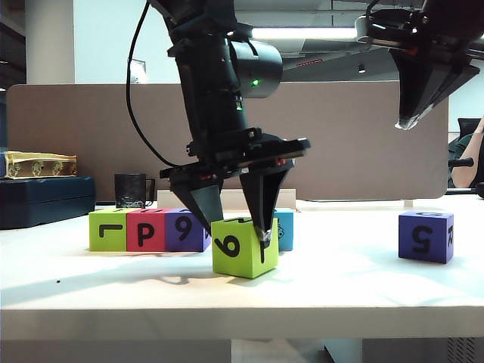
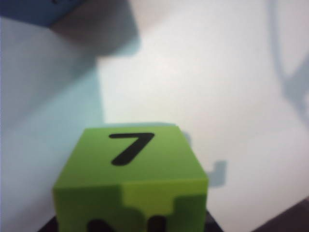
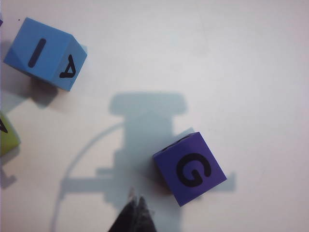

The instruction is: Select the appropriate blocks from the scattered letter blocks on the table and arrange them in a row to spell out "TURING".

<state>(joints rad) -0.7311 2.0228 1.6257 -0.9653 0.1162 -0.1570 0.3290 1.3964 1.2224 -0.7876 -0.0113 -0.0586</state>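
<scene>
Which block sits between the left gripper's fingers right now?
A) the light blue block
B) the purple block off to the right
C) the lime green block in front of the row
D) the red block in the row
C: in the exterior view the left gripper straddles the lime green block, fingers either side of it.

The left arm reaches down from twelve o'clock at the middle of the exterior view, its left pincer [image 1: 240, 227] pointing straight down with one finger at each side of a lime green block [image 1: 243, 247], at nine and three o'clock. The right arm hangs high at two o'clock, its right pincer [image 1: 408, 123] pointing down, fingertips together.
</scene>
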